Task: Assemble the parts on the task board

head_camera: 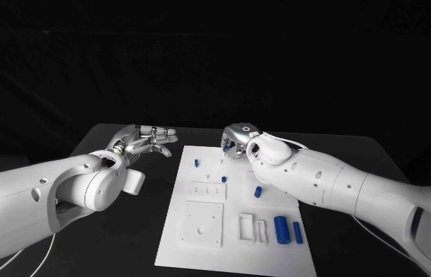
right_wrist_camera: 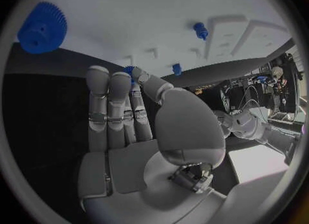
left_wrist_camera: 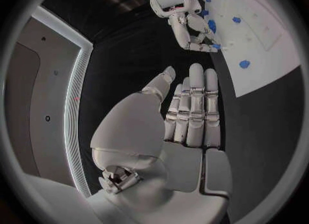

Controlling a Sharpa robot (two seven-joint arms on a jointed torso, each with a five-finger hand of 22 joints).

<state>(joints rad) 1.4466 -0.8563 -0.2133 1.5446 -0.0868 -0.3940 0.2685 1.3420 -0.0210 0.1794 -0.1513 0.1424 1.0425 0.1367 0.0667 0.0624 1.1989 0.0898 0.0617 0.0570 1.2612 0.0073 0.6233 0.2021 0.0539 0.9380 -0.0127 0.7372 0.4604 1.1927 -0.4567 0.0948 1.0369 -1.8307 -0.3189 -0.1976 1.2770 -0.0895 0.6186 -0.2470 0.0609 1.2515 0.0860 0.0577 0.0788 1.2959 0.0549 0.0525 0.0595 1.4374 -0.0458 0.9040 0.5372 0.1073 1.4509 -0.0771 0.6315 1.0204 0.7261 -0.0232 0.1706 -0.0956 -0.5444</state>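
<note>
The white task board (head_camera: pixel 235 246) lies in the middle of the black table. Small blue parts stand on it: a peg (head_camera: pixel 197 163) near the far left, another (head_camera: pixel 223 179), and one (head_camera: pixel 258 192) by my right arm. Two longer blue pieces (head_camera: pixel 282 230) lie at the near right. My right hand (head_camera: pixel 239 141) hovers over the board's far edge and pinches a small blue part (right_wrist_camera: pixel 129 70) between thumb and fingertips. A blue gear (right_wrist_camera: pixel 41 20) lies on the board by my right arm. My left hand (head_camera: pixel 148 140) hangs left of the board, fingers straight and holding nothing.
White raised blocks (head_camera: pixel 203 223) and slotted fixtures (head_camera: pixel 246 226) sit on the near half of the board. Bare black table (head_camera: pixel 117 246) runs along the board's left side under my left arm.
</note>
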